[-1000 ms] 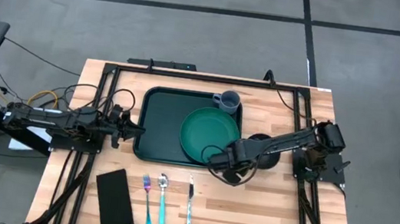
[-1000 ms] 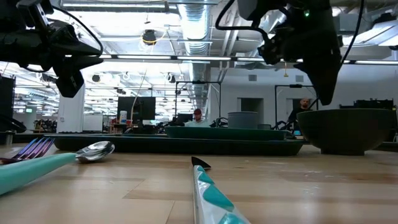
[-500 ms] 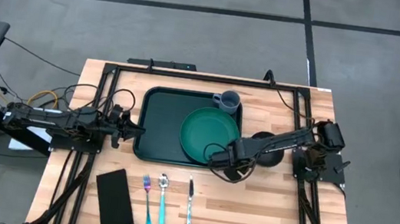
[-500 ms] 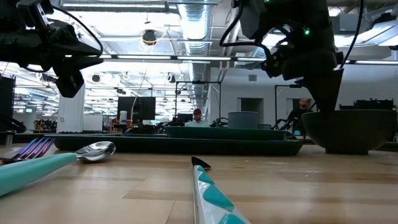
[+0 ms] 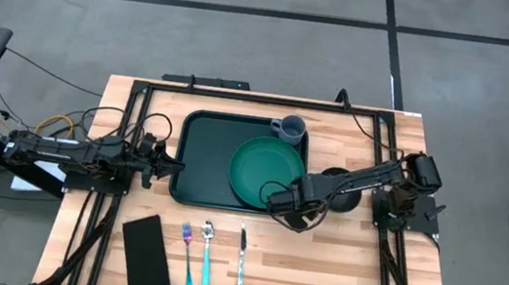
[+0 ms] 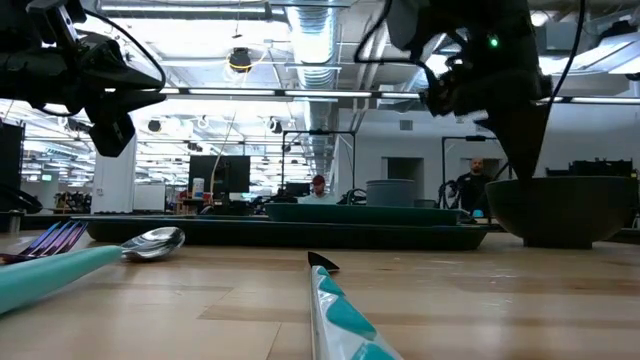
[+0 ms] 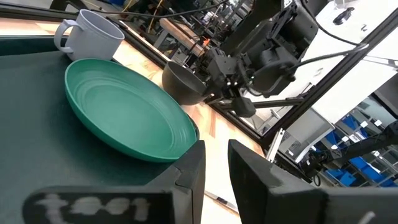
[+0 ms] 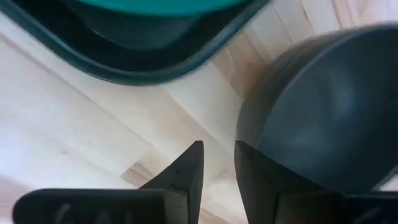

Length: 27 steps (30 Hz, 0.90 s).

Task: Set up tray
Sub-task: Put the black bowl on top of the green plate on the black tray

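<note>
Tray: I see the dark green tray (image 5: 205, 161) flat on the table (image 5: 346, 273), toward its far side.
On the tray: a green plate (image 5: 266, 171) fills its right half – a grey mug (image 5: 290, 128) stands in the far right corner.
Right gripper: my right gripper (image 5: 281, 208) hangs just off the tray's near right corner, beside a dark bowl (image 5: 339, 187); its fingers are nearly together, gripping nothing.
Left gripper: my left gripper (image 5: 168, 163) waits at the tray's left edge – fingers close together, empty.
Near edge: fork (image 5: 188, 254), spoon (image 5: 206, 252), knife (image 5: 241, 261) and a black napkin (image 5: 145, 256).

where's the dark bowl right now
In the high view the dark bowl sits on the bare wood just right of the tray, beside the green plate, partly under the right arm.
</note>
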Motion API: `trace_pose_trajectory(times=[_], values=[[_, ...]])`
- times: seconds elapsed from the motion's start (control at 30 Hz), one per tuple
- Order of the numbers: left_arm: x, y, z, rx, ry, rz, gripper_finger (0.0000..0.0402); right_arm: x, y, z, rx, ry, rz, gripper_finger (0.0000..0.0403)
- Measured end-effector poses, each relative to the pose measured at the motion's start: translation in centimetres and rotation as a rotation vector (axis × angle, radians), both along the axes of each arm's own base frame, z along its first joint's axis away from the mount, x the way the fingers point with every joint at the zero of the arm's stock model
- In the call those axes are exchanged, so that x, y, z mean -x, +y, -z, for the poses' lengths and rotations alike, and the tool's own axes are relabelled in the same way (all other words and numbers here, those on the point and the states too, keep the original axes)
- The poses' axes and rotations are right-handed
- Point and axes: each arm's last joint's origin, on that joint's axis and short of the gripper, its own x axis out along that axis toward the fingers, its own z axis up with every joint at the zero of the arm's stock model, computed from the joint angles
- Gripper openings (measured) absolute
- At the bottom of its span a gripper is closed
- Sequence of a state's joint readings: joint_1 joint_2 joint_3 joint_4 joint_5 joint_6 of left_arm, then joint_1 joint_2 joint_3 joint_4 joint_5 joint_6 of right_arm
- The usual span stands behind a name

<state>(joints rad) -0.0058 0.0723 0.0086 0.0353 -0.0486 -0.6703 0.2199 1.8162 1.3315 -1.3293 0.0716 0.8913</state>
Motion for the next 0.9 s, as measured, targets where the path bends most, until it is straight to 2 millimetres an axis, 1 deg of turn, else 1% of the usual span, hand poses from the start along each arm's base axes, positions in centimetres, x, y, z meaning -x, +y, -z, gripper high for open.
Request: trace_pose_trajectory(times=[0.17, 0.27, 0.5, 0.67, 0.9], values=[[0.0, 0.0, 0.0, -0.002, 0.000, 0.000, 0.0057, -0.2, -0.2, -1.0, 0.047, -0.032, -0.011, 0.0082], [0.0, 0.0, 0.0, -0.003, 0.000, 0.000, 0.0057, 0.1, -0.5, -1.1, 0.076, 0.012, -0.008, 0.0082], [0.0, 0.0, 0.0, -0.003, 0.000, 0.000, 0.0057, 0.7, -1.4, 0.0, 0.088, 0.056, 0.039, 0.0082], [0.0, 0.0, 0.0, -0.002, 0.000, 0.000, 0.0057, 0.7, -1.6, 1.2, 0.022, 0.047, 0.063, 0.0082], [0.0, 0.0, 0.0, 0.000, 0.000, 0.000, 0.0057, 0.6, -2.2, 1.3, 0.045, 0.034, 0.072, 0.0081]])
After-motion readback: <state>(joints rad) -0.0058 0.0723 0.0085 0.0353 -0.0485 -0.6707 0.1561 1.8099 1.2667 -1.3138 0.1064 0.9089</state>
